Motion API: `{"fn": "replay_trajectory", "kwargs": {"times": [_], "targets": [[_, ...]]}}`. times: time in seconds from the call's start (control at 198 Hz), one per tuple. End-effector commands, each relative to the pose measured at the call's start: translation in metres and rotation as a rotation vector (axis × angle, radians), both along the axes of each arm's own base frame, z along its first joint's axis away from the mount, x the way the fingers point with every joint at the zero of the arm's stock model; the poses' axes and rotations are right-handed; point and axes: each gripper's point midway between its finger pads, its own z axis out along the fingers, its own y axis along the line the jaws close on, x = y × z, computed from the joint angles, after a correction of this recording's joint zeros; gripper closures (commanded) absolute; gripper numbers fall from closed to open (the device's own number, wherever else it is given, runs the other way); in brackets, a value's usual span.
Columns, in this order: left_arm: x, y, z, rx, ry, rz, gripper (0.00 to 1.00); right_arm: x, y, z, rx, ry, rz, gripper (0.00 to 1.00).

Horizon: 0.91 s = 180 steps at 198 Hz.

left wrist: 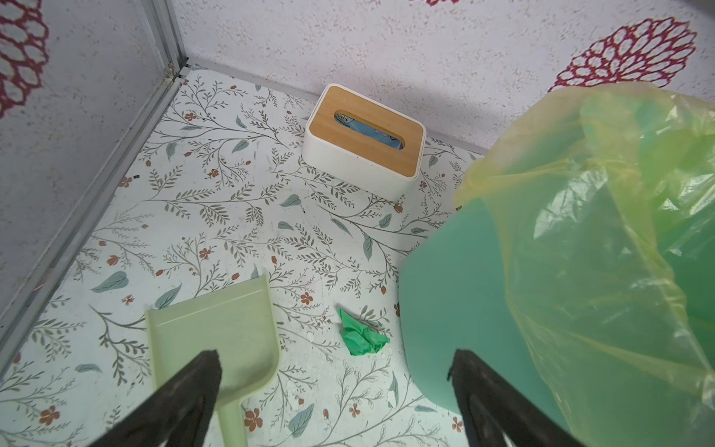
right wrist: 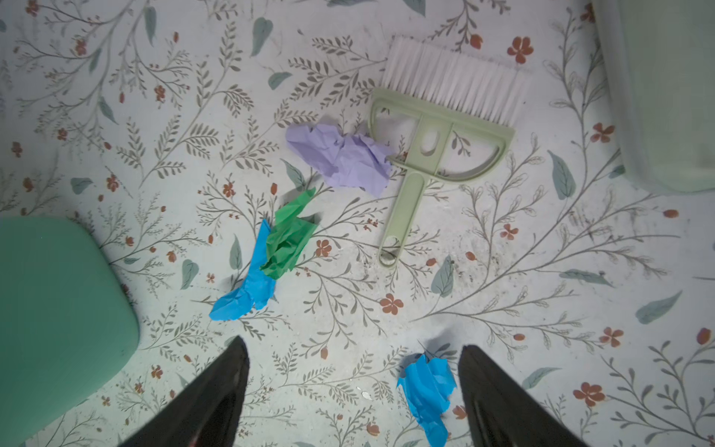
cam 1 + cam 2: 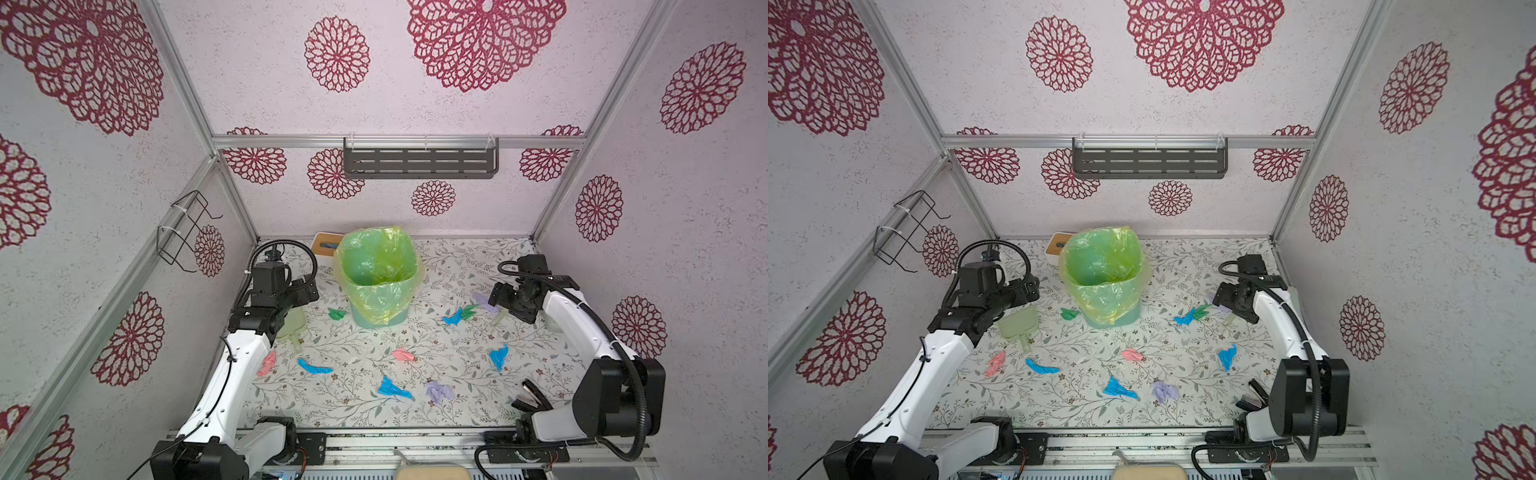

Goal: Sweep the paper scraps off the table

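1. Toward 6 o'clock on the table [image 3: 469, 415], the nearest paper scraps [image 3: 392, 388] are a blue wedge and, just beside it, a lilac wad [image 3: 438, 390].
2. Mid-table, more pink and blue pieces spread from 9 to 3 o'clock. The blue strip [image 3: 313, 368] at 8 o'clock lies with its long axis roughly 9-to-3. The blue shard [image 3: 498, 357] at 3 o'clock runs nearer 12-to-6. The crumpled wads point no particular way.
3. They all look featherlight, soft and crushable. I judge they would skitter or flutter, so they are better pushed with bristles than pinched.
4. Farther off, at 2 o'clock, the right gripper [image 2: 354, 344] hangs with its jaws spread, grasping nothing, above the brush [image 2: 437, 127]. The brush handle points back toward about 7 o'clock and is the stiff part to take hold of. Another lilac piece touches its frame.
5. At 10 o'clock the left gripper [image 1: 336, 360] hangs over the dustpan [image 1: 216, 329], also with its jaws spread and empty. A green scrap [image 1: 361, 336] lies between the dustpan and the bin [image 1: 464, 309].
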Motion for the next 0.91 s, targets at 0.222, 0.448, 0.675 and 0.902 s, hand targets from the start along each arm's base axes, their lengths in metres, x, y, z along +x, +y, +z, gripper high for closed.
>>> {"fn": "replay_trajectory", "kwargs": {"times": [0.222, 0.448, 0.675, 0.902], "targets": [[-0.009, -0.004, -0.006, -0.039, -0.006, -0.003, 0.03, 0.012, -0.016, -0.061, -0.01, 0.069, -0.089, 0.24], [-0.014, -0.002, -0.013, -0.033, 0.024, 0.003, 0.03, 0.017, -0.022, -0.079, -0.01, 0.098, -0.108, 0.35], [-0.014, -0.003, -0.015, -0.037, 0.023, -0.003, 0.03, 0.024, -0.03, -0.093, -0.022, 0.116, -0.121, 0.44], [-0.013, -0.004, -0.012, -0.034, 0.012, -0.01, 0.03, 0.034, -0.034, -0.1, -0.036, 0.122, -0.125, 0.48]]}}
